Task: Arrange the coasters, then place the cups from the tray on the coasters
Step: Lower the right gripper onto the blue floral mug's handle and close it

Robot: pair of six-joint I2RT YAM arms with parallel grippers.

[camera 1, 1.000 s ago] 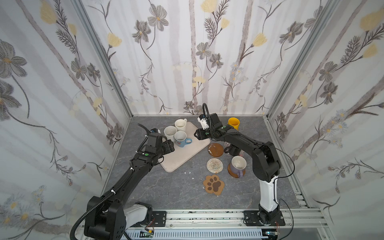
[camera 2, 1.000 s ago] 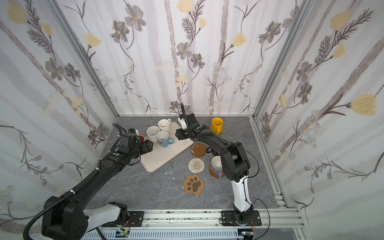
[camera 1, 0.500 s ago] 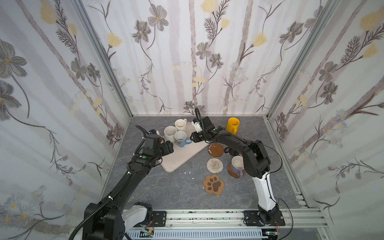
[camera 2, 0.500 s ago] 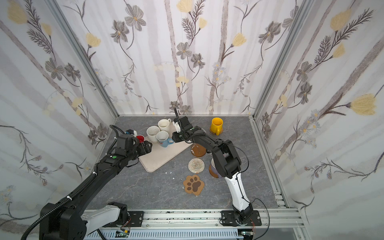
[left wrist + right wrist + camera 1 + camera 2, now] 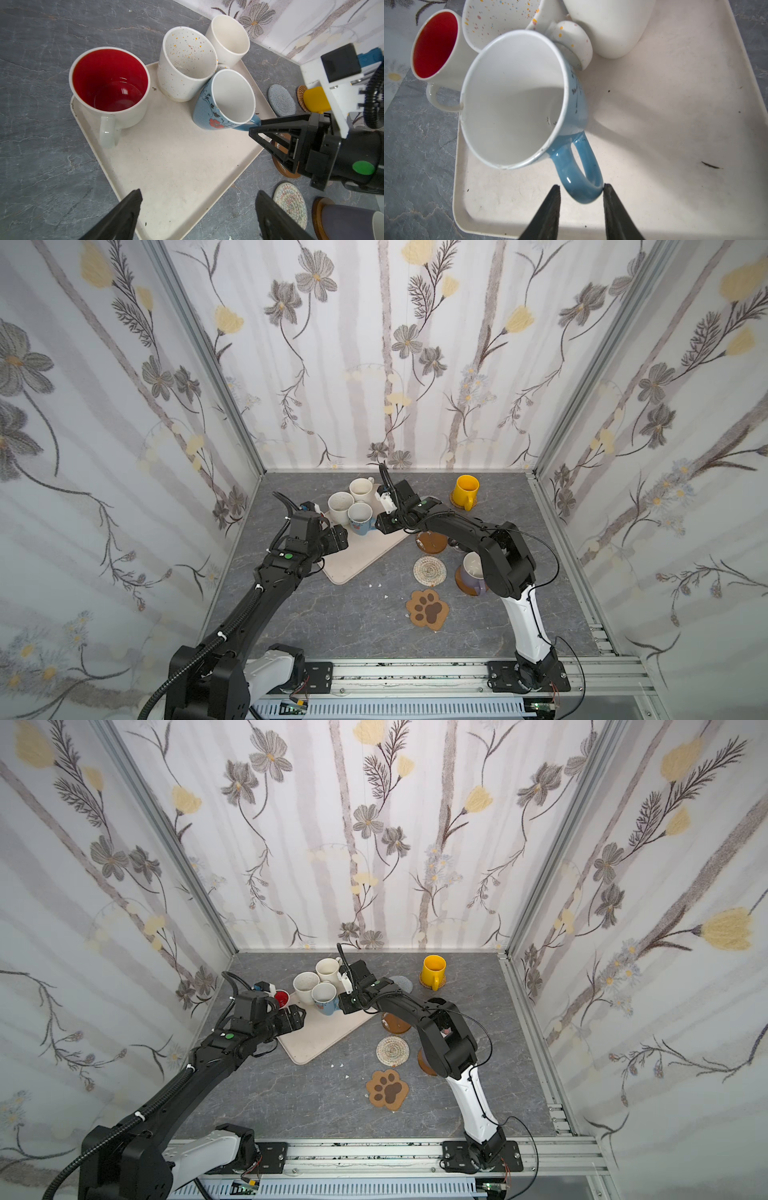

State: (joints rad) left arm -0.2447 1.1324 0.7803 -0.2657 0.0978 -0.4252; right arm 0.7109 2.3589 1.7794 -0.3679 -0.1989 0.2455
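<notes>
One blue mug (image 5: 512,99) stands on the tray (image 5: 654,145) with the right pincer (image 5: 581,185) narrow astride its handle (image 5: 563,166) — a firm clamp cannot be confirmed — so seat the fingers (image 5: 548,207) deeper, close fully, then lift clear of the speckled mug (image 5: 500,22) against it.

On the tray (image 5: 654,145), the flowered mug (image 5: 517,99) stood directly ahead of the right gripper (image 5: 581,186), its handle between the jaws. Beyond it the speckled mug (image 5: 185,68) touched it, with the plain mug (image 5: 228,39) just beside that and the wide mug (image 5: 110,83) at the tray's corner. The left gripper (image 5: 199,192) hung over the tray's opposite end, facing all four mugs. Behind the right gripper, off the tray, lay the disc coaster (image 5: 432,541), with the spiral coaster (image 5: 429,571) and paw-print coaster (image 5: 428,608) farther toward the front.
</notes>
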